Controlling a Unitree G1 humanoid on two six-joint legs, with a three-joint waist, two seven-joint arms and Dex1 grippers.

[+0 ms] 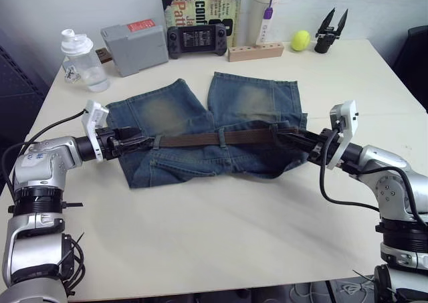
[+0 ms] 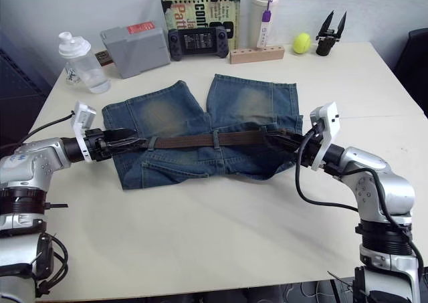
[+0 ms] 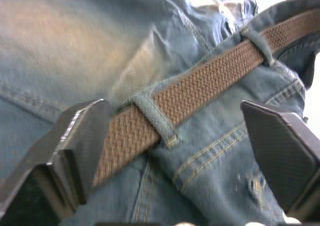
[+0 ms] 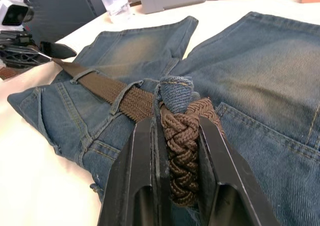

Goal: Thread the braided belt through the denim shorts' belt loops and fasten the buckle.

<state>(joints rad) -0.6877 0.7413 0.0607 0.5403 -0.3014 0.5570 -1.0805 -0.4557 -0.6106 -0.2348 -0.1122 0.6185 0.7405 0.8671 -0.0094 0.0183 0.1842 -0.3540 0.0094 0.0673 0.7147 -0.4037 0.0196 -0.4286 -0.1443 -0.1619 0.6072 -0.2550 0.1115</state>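
— Right wrist view: what did my right end effector have?
— It was clenched on the braided belt beside a belt loop.
— And the left end effector?
— Released, straddling the belt on the denim shorts, just above the surface. I judged threading mid-way; next, pull the strap along.

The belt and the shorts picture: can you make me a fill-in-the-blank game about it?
1. The braided belt runs through the belt loops of the denim ____.
2. The right gripper is shut on the ____.
3. The left gripper has its fingers ____ on either side of the belt.
4. The ball at the back of the table is ____.

Missing words: shorts; belt; open; yellow
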